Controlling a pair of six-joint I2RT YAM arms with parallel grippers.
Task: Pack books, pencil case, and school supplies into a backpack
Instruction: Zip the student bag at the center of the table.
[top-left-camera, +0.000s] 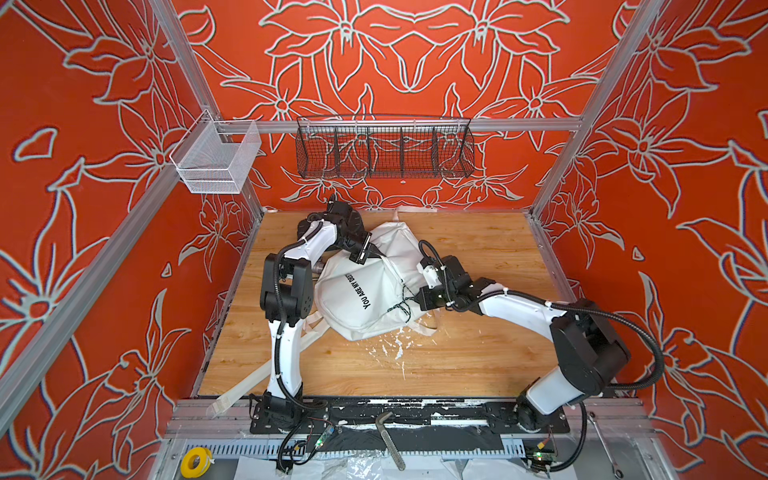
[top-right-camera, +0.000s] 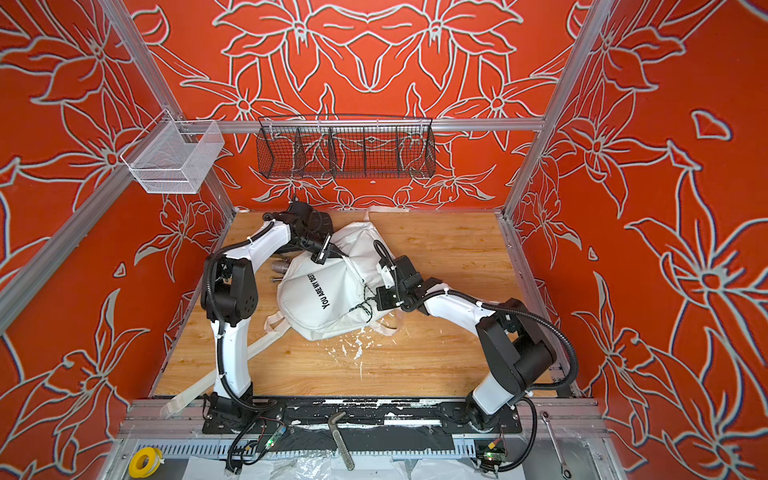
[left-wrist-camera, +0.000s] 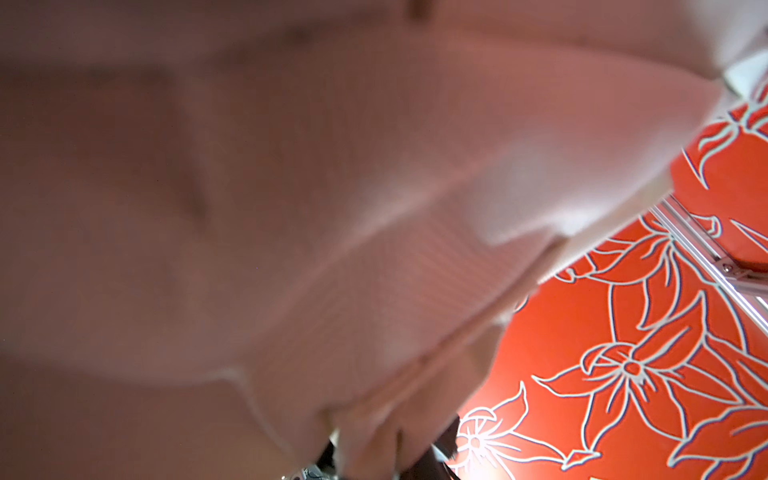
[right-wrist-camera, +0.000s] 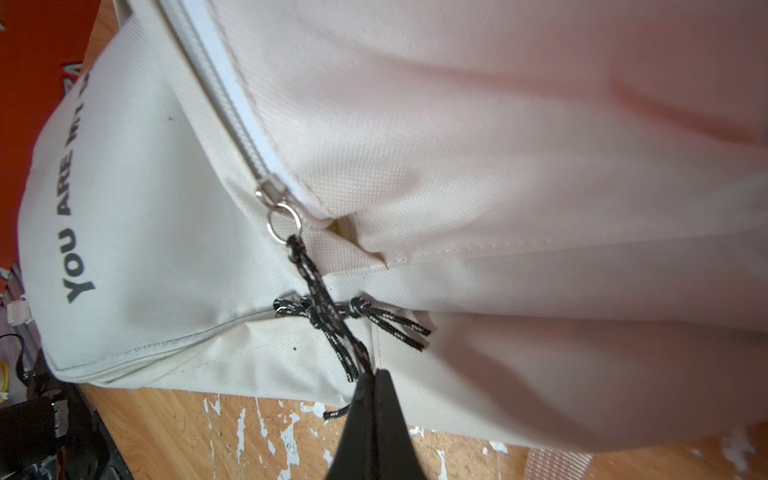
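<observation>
The white backpack (top-left-camera: 361, 291) (top-right-camera: 328, 286) with black "YOU ARE MY DESTINY" print lies on the wooden table in both top views. My left gripper (top-left-camera: 375, 252) (top-right-camera: 338, 251) is at its far upper end. In the left wrist view, blurred white backpack fabric (left-wrist-camera: 291, 208) fills most of the frame and bunches between that gripper's (left-wrist-camera: 374, 461) shut fingers. My right gripper (top-left-camera: 411, 297) (top-right-camera: 372, 301) (right-wrist-camera: 372, 378) is at the pack's right side, shut on a black cord zip pull (right-wrist-camera: 316, 291) that hangs from the zipper slider (right-wrist-camera: 270, 189). Books, pencil case and school supplies are hidden or out of view.
A grey metal fitting (top-left-camera: 319, 268) (top-right-camera: 280, 266) lies against the backpack's left side. White paint flakes (top-left-camera: 390, 345) speckle the table (top-left-camera: 478, 361) in front of the pack. A white mesh basket (top-left-camera: 216, 160) and a black wire basket (top-left-camera: 384, 147) hang on the rails. A white strip (top-left-camera: 257, 374) lies at the front left.
</observation>
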